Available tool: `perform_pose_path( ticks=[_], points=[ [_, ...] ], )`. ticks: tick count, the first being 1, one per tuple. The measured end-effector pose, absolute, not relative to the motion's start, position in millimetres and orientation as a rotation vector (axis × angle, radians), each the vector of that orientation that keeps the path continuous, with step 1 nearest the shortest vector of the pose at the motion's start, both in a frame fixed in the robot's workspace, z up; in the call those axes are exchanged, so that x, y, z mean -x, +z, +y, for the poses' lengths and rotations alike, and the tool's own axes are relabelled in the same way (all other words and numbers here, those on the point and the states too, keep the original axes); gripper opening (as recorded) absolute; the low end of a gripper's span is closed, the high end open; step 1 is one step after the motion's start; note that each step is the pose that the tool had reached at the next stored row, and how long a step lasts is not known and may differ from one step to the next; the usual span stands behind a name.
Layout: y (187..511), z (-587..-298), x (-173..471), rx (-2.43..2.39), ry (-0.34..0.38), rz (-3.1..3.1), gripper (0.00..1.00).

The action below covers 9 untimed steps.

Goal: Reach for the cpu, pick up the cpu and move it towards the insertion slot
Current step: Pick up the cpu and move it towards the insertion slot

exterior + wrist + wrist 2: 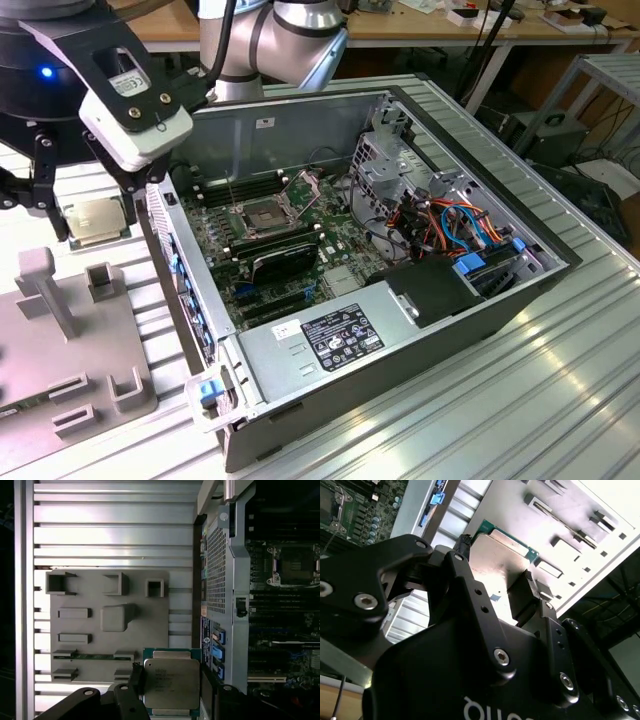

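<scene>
First wrist view, tool [172,682] clamped on the cpu [171,682], fingers [136,679] against its opposite edges, lifted above grey fixture plate [110,615]

I held the cpu [171,682], a thin square chip with a pale silvery face and green edge, flat between my fingers [136,679]. The insertion slot [259,215], silver-framed with a dark centre and its bracket raised, lay well apart from the cpu, towards the exterior view's right.

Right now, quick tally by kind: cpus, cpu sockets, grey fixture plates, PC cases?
cpu, held in the gripper: 1
socket, open, nothing in it: 1
fixture plate, grey: 1
PC case, side off: 1
Total: 4
</scene>
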<state>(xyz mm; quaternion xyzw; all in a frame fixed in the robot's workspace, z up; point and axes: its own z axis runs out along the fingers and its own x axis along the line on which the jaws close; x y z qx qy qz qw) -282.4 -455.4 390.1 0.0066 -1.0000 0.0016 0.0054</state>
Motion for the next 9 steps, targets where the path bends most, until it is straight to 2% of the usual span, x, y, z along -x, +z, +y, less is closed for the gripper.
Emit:
perform_pose_path(
  ticks=[9],
  points=[
    [390, -455, 267, -0.021, 0.005, -3.131, 0.55]
  ],
)
